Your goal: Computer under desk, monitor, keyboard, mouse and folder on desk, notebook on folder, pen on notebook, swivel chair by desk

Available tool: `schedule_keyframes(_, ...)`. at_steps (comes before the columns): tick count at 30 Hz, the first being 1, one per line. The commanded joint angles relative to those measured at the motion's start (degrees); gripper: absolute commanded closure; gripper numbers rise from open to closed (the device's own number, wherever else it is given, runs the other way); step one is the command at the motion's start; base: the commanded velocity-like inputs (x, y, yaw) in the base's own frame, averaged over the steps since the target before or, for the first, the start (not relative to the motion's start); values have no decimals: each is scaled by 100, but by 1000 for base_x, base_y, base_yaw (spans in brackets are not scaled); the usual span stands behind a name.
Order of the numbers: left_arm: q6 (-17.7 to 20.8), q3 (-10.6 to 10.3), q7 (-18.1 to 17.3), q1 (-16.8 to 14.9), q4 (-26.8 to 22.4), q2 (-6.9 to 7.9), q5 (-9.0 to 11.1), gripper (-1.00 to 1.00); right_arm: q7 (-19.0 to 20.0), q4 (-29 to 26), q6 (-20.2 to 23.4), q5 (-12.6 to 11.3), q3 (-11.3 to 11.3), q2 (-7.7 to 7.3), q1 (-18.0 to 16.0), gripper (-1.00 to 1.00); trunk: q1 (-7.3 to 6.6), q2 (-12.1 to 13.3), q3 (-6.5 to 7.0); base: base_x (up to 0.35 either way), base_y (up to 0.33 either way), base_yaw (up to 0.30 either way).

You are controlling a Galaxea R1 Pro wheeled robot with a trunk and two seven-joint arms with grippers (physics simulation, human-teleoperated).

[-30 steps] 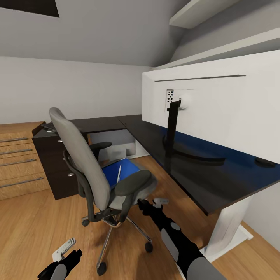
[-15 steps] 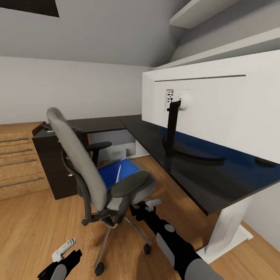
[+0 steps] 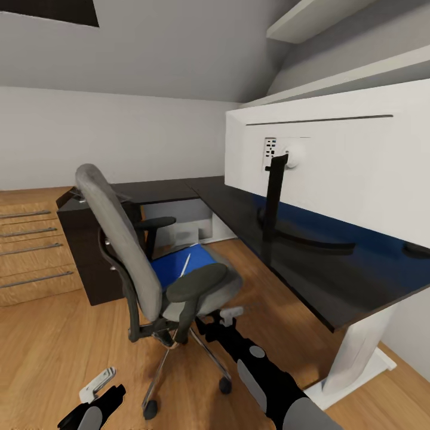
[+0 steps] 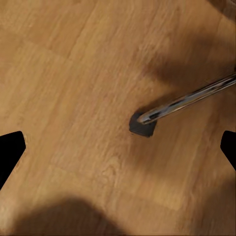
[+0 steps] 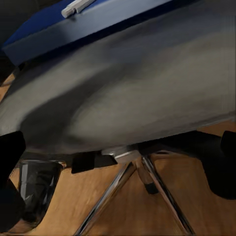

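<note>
The glossy black L-shaped bench (image 3: 310,263) is seen on white legs, with the monitor (image 3: 334,161) borne on it by a thin black arched stand. The swivel chair (image 3: 155,263) is carried on casters by the light wood floor (image 3: 54,352). On its grey seat the blue folder (image 3: 179,263) is laid, with a pen (image 3: 186,264) upon it.

So the left arm's camera is basically staring straight down at the light wood floor (image 4: 73,73). One chrome leg of the swivel chair (image 4: 191,101) pokes in from the side and ends in a small dark caster (image 4: 142,127) sitting on the boards. The left tool (image 4: 118,152) has its two black fingertips (image 4: 10,152) way out at opposite edges, spread wide with just the chair's leg and caster over the floor between them, and there's a soft shadow along one edge.
</note>
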Motion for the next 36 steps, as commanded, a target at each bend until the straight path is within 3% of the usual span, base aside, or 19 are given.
schedule_keyframes(1,14,7,32,-3,-6,-3,50,-100,28,9,-25,-52,30,0,-5,-100,-1,-3,-6,0,253,131)
schedule_keyframes(9,14,7,32,-3,-6,-4,50,-100,26,9,-28,-52,31,0,-5,-100,-1,-3,-6,0,234,170)
schedule_keyframes(23,14,7,32,-3,-6,-5,50,-100,-184,-4,-14,-75,62,0,-5,-100,-1,-3,-6,0,22,118)
schedule_keyframes(30,14,7,32,-3,-6,-5,50,-100,-236,-24,-3,-78,423,0,-3,-100,-1,-3,-6,0,0,260)
schedule_keyframes(36,14,7,32,-3,-6,-5,52,-100,-259,-26,-2,-78,536,0,-2,-100,-1,-3,-6,0,0,275)
